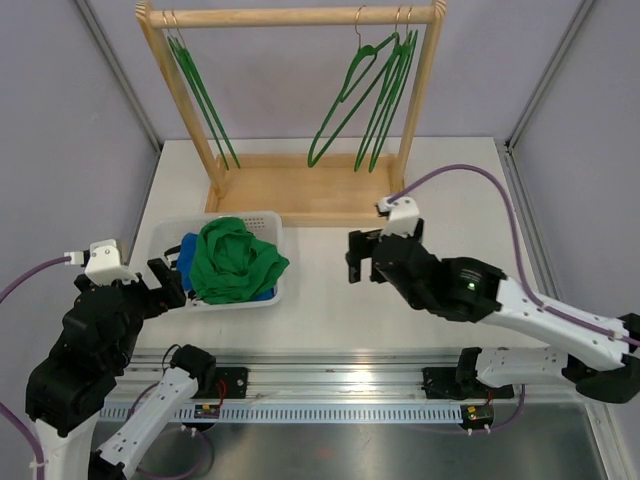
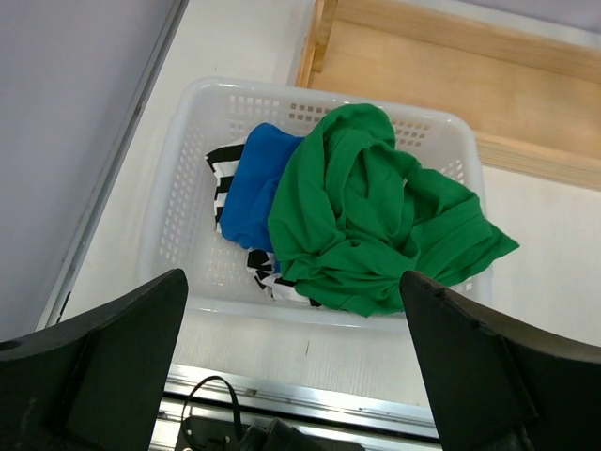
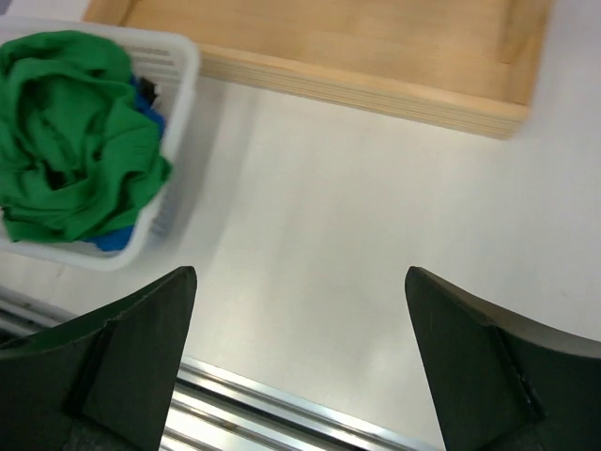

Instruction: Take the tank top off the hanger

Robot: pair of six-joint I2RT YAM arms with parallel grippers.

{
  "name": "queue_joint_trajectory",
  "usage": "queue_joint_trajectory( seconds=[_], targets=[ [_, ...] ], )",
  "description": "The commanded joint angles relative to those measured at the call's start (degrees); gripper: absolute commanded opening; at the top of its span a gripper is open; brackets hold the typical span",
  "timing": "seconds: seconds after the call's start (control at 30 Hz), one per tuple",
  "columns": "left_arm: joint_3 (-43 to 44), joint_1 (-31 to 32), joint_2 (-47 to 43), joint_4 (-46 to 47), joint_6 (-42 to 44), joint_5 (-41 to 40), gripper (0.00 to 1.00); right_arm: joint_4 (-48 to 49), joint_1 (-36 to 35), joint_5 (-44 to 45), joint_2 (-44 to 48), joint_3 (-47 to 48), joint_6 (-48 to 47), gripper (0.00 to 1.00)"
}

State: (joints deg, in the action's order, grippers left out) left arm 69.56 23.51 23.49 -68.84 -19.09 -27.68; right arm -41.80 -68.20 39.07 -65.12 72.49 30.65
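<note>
The crumpled green tank top [image 1: 237, 262] lies in the white perforated plastic basket [image 1: 257, 217] at the near left of the table, off any hanger. It rests on top of a blue garment [image 2: 254, 188] and a black-and-white striped garment [image 2: 223, 171]. Green hangers [image 1: 365, 90] hang bare on the wooden rack [image 1: 290, 15] at the far side. The left gripper [image 1: 172, 283] is just near-left of the basket, jaws fully spread, holding nothing. The right gripper [image 1: 363, 260] is above bare table right of the basket, jaws fully spread, holding nothing.

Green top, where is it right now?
In the top view the green top sits crumpled in the white basket on the left, over a blue garment, near the wooden rack.
</note>
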Motion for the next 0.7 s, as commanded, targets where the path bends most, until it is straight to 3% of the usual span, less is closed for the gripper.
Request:
queue_joint_trajectory(
  seconds=[0.0, 0.27, 0.47, 0.67],
  targets=[
    [-0.74, -0.22, 0.86, 0.98, 2.04, 0.52, 0.99, -13.9, 0.0, 13.38, 8.24, -3.14, 7.48, 0.99],
    [-5.21, -0.22, -1.15, 5.29, 4.23, -1.58, 0.99, -36.83, 0.09, 21.39, 23.01, -2.36, 14.6, 0.99],
    [-9.96, -0.22, -3.18, 11.79, 5.47, -0.71, 0.99, -35.99, 0.09, 20.96, 27.68, 0.63, 9.87, 0.99],
    [-12.52, -0.22, -3.97, 15.13, 5.12, 0.08, 0.99, -36.77, 0.0, 21.58, 24.87, 2.57, 7.49, 1.0]
  ],
)
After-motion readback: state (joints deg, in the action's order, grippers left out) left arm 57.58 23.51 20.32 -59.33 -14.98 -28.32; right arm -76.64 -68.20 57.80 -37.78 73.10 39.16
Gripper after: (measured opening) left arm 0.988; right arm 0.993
